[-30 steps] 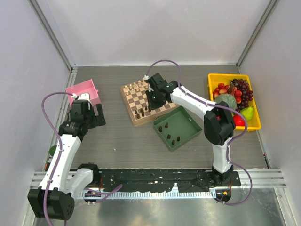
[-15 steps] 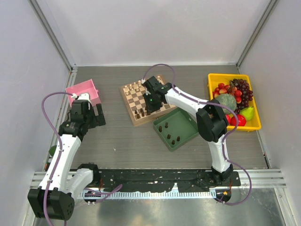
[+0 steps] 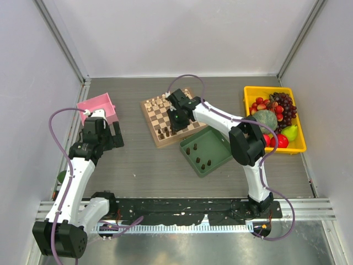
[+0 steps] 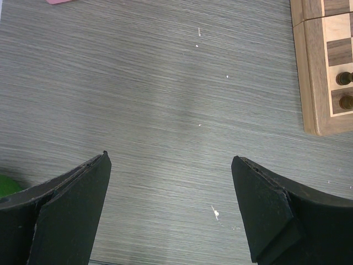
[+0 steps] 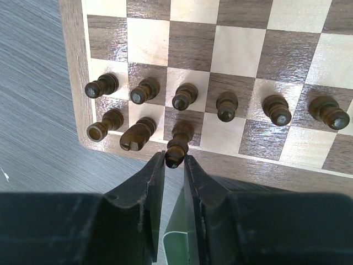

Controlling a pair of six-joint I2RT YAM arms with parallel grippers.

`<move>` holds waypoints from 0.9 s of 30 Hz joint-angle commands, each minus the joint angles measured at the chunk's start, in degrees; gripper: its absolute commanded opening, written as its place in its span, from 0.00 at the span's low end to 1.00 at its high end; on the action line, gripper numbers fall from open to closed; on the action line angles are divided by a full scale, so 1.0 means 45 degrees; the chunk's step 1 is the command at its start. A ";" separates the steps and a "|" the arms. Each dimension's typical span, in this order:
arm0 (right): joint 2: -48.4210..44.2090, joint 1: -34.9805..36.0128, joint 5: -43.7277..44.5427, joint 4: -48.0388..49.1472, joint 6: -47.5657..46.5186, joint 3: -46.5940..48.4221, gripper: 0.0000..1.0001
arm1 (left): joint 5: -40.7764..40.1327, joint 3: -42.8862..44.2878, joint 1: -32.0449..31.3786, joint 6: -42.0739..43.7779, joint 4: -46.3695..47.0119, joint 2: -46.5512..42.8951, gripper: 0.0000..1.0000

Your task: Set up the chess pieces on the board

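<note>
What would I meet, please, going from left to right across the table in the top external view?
pink bin → chessboard → green tray → yellow fruit basket

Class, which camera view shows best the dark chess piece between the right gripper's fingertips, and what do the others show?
The right wrist view: the dark piece stands in the edge row of the board, its head pinched by the right gripper. From above, the gripper hides it. The left wrist view catches only a board corner.

A grey table point(image 3: 138, 163) bears board point(image 3: 148, 117), green tray point(image 3: 216, 144), yellow crate point(image 3: 246, 102), pink box point(image 3: 98, 105).
</note>
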 commanded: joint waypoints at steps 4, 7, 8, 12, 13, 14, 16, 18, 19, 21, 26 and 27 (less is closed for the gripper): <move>0.0100 0.0094 -0.0134 0.0089 0.0003 0.0715 0.32 | -0.0081 0.0522 0.0086 0.0150 0.0082 -0.0073 0.99; 0.0022 0.0113 -0.0232 0.0069 -0.0017 0.0735 0.38 | -0.0081 0.0522 0.0086 0.0150 0.0082 -0.0053 0.99; 0.0003 0.0114 -0.0348 0.0049 -0.0017 0.0774 0.40 | -0.0081 0.0542 0.0086 0.0150 0.0082 -0.0053 0.99; -0.0640 0.0153 -0.0253 -0.0029 0.0003 0.0677 0.45 | -0.0081 0.0523 0.0086 0.0150 0.0043 -0.0034 0.99; -0.0913 0.0153 -0.0097 -0.0029 -0.0055 0.0599 0.46 | -0.0081 0.0542 0.0086 0.0150 0.0062 -0.0034 0.99; -0.1263 0.0153 0.0020 -0.0029 -0.0056 0.0482 0.47 | -0.0101 0.0542 0.0066 0.0150 0.0063 -0.0034 0.99; -0.1791 0.0133 0.0352 -0.0010 -0.0133 0.0171 0.49 | -0.0101 0.0542 0.0086 0.0150 0.0063 -0.0034 0.99; -0.2357 0.0133 0.0743 -0.0010 -0.0173 -0.0298 0.50 | -0.0120 0.0561 0.0066 0.0150 0.0063 -0.0014 0.99; -0.2573 0.0114 0.0976 0.0010 -0.0154 -0.0629 0.50 | -0.0140 0.0561 0.0085 0.0150 0.0063 -0.0014 0.99; -0.3199 0.0055 0.1385 0.0010 -0.0154 -0.1253 0.51 | -0.0159 0.0561 0.0086 0.0150 0.0043 -0.0034 0.99; -0.4721 -0.0004 0.1739 0.0186 0.0041 -0.2583 0.53 | -0.0062 0.0542 0.0085 0.0130 0.0063 0.0005 0.99; -0.4937 -0.0023 0.1798 0.0205 0.0042 -0.2895 0.53 | -0.0042 0.0561 0.0086 0.0130 0.0043 0.0006 0.99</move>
